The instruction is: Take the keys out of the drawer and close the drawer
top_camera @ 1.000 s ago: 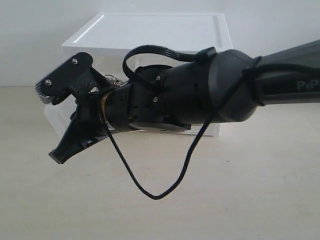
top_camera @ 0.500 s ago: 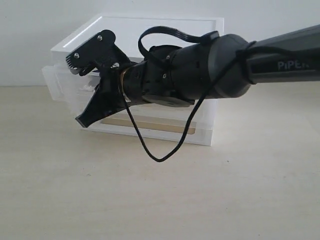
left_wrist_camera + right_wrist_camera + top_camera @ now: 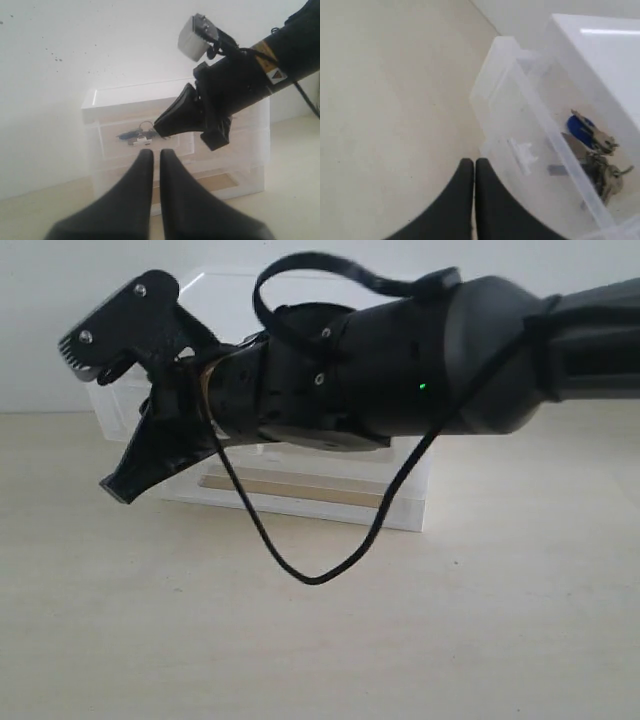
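**Keys lie in the open drawer, both claws pressed shut**

From where I stand, the right arm (image 3: pixel 420 370) fills most of the exterior view, stretched across from the right with a black cable (image 3: pixel 300 575) drooping in a loop beneath it. It hides much of the drawer unit (image 3: pixel 600 40), a clear plastic box with a white top that stands on the pale table (image 3: pixel 385 100).

The drawer (image 3: pixel 510 125), the upper left one, is pulled out from the unit. The keys (image 3: pixel 594 150) lie on its floor towards the back, near the unit's body, with a blue tag (image 3: pixel 579 125) beside the silver metal. Nothing is gripping them. The left wrist view shows them through the frosted front wall.

The right gripper (image 3: pixel 473 164) has its two dark fingers pressed together with nothing between them. Its tip hangs outside the drawer, just beside the front wall and close to the white tab handle (image 3: pixel 522 151); I cannot tell whether it touches the plastic. The wrist camera (image 3: pixel 196 36) sits on the arm above the fingers.

The left gripper (image 3: pixel 155 154) is also closed and empty, only a thin line showing between its fingers. It points at the front of the unit from well back, apart from both the drawer and the right gripper.
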Motion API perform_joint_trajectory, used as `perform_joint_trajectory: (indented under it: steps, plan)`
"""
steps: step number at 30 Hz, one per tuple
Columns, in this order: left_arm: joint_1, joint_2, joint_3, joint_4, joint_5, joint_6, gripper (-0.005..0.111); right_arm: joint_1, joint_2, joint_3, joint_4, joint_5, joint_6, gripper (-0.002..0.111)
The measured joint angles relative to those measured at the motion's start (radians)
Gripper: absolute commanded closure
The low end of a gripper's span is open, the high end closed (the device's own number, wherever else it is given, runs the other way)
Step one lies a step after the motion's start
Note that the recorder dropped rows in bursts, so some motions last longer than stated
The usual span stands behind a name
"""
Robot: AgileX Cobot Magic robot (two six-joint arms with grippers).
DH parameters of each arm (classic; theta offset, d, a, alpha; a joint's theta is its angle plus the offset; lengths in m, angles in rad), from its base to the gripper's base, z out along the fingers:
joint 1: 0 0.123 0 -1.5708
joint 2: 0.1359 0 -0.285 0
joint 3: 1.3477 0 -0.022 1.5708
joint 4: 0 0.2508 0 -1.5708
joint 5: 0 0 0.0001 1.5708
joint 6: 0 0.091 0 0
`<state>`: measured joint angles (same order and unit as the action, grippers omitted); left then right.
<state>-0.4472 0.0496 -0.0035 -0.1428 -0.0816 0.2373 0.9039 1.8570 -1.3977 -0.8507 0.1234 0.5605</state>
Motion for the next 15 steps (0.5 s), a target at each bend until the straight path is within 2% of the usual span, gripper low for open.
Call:
perform_joint_trajectory:
  steps: [3,9,15]
  plan:
    - [0.0,0.0,0.0,0.0,-0.006,-0.015,0.102,-0.027,-0.074,0.072,0.0,-0.032,-0.007,0.109]
    - [0.0,0.0,0.0,0.0,-0.008,-0.062,0.102,-0.137,-0.281,0.387,0.038,-0.222,0.046,0.109]
    - [0.0,0.0,0.0,0.0,-0.032,-0.088,0.102,-0.31,-0.383,0.569,0.05,-0.157,0.052,0.109]
